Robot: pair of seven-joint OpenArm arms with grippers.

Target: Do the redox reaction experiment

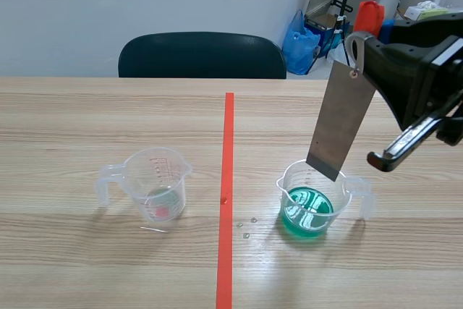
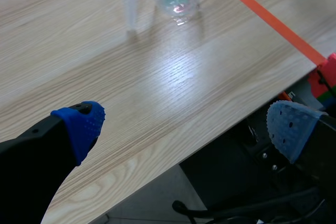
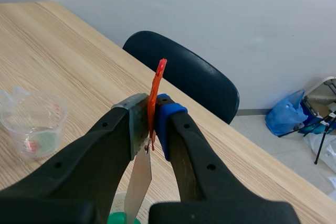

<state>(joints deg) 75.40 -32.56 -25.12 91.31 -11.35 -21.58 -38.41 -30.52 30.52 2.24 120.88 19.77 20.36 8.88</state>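
Green liquid sits in the cup under the metal strip.

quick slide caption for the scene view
Right arm's jaws pinch a metal strip over the measuring cup of green liquid.

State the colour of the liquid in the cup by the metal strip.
The liquid is green, clearest in the scene view.

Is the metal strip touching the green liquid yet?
Apart. In the scene view the metal strip ends at the beaker rim, a clear gap above the green liquid.
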